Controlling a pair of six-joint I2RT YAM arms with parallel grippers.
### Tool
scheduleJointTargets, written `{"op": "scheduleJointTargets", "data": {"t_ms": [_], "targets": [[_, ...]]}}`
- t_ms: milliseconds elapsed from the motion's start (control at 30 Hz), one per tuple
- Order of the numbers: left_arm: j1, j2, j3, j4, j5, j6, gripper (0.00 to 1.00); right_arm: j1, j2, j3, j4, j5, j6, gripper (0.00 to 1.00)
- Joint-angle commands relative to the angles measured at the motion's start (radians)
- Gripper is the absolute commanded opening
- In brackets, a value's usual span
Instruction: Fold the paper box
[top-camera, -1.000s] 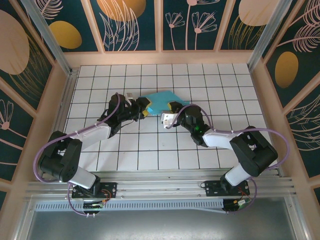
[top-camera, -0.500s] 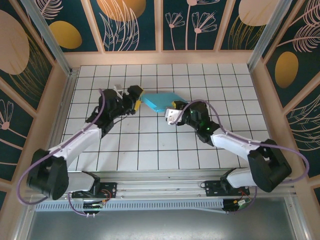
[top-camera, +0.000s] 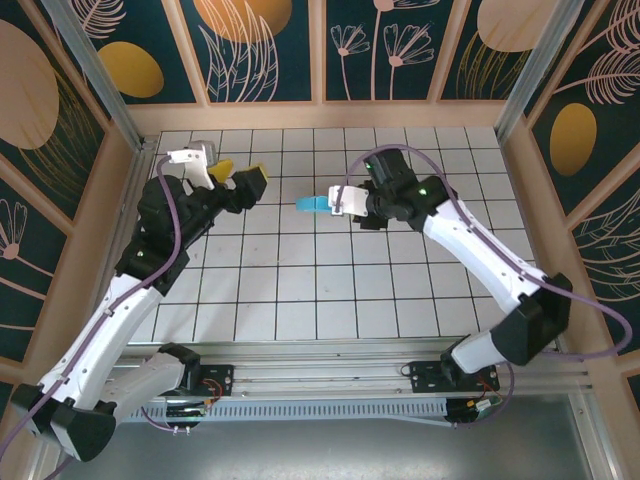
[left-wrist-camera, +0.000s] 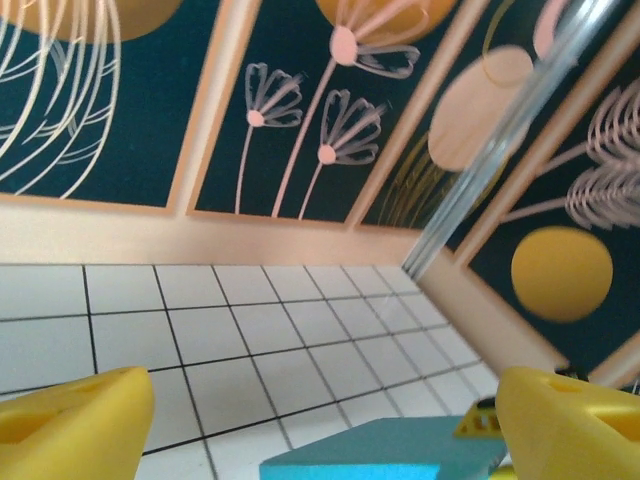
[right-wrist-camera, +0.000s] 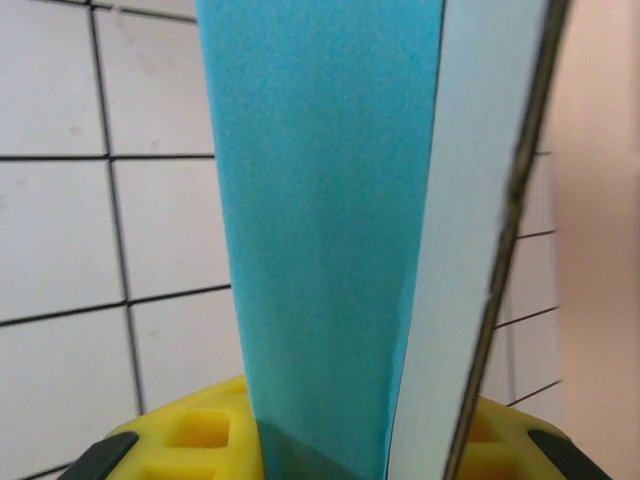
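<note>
Two grippers to log. Your right gripper (top-camera: 338, 207) is clamped on one end of the paper box (top-camera: 312, 206). In the right wrist view its yellow pads (right-wrist-camera: 195, 440) sit at either side of the near end, and the box runs straight away from the camera. There you see a wide turquoise face on the left. A pale whitish-grey panel stands on the right, leaning a little off the turquoise one, so the two are not pressed flat together. From above, the box reads as a short, narrow turquoise strip. It pokes leftward from the right fingertips, over the middle of the far half of the table. You cannot tell from these views whether its free end touches the tiles. Your left gripper (top-camera: 238, 172) is spread wide with nothing between its fingers (left-wrist-camera: 75, 420). It sits well to the left of the box, not touching it, with its opening turned toward the box. In the left wrist view the turquoise face shows low in the gap between the two yellow fingers, beyond them. The table (top-camera: 300, 290) is white tile with black grid lines. Dark teal wall panels (top-camera: 265, 50) with pale flower outlines and orange discs close in the back and sides.
</note>
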Motion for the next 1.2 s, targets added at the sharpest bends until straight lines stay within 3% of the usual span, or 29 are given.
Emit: {"op": "scheduleJointTargets", "data": {"t_ms": [0, 200, 667, 1000, 1167], "targets": [[0.001, -0.019, -0.002, -0.072, 0.095, 0.188, 0.88, 0.027, 0.088, 0.083, -0.283, 0.029, 0.056, 0.25], [0.001, -0.056, -0.058, -0.041, 0.18, 0.181, 0.87, 0.064, 0.218, 0.162, -0.333, 0.035, 0.07, 0.26], [0.001, -0.063, -0.127, -0.019, 0.116, 0.147, 0.87, 0.089, 0.436, 0.261, -0.294, -0.006, 0.048, 0.32], [0.0, -0.054, -0.13, -0.01, 0.1, 0.14, 0.88, 0.093, 0.448, 0.287, -0.294, -0.014, 0.056, 0.58], [0.001, -0.043, -0.135, -0.012, 0.103, 0.142, 0.88, 0.093, 0.432, 0.304, -0.292, -0.029, 0.062, 0.65]]}}
